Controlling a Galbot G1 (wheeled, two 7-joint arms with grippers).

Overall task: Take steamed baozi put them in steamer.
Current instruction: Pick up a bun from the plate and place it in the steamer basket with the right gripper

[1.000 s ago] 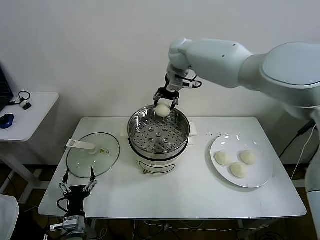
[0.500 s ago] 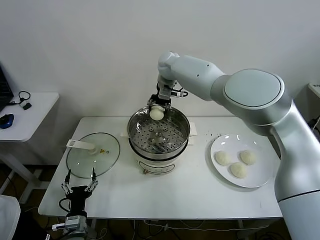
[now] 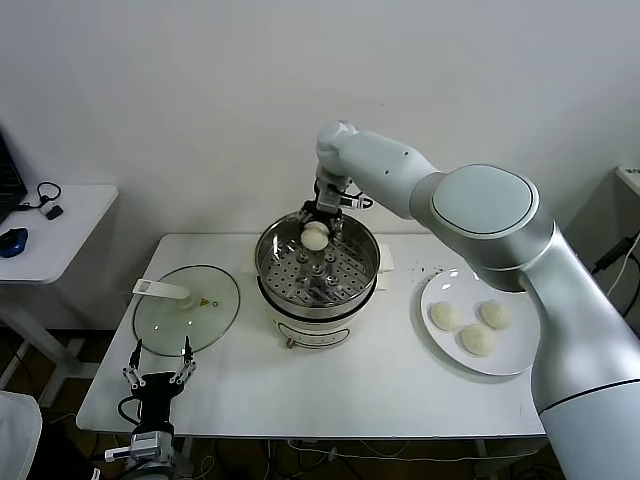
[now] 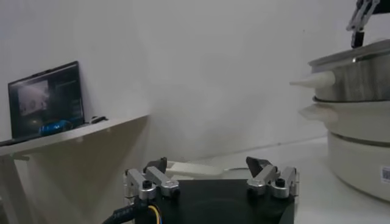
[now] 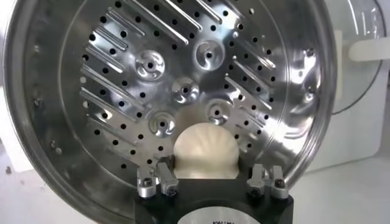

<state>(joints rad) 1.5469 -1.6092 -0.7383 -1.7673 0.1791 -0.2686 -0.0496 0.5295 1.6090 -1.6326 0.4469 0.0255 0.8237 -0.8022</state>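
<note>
Counted on the white table (image 3: 380, 390) and around it.

Four steamed baozi in all: one baozi (image 3: 315, 236) inside the steamer (image 3: 318, 268), three baozi (image 3: 470, 327) on the round white plate (image 3: 520, 350). One steamer, holding one perforated tray (image 5: 152, 91) with five raised bosses around its middle. One plate. One glass lid (image 3: 186, 308) with one white handle (image 3: 160, 290). Two grippers: the right gripper (image 3: 318, 215) and the left gripper (image 3: 157, 377). One side table (image 3: 50, 235), carrying one blue mouse (image 3: 12, 241) and one screen (image 4: 47, 100).
</note>
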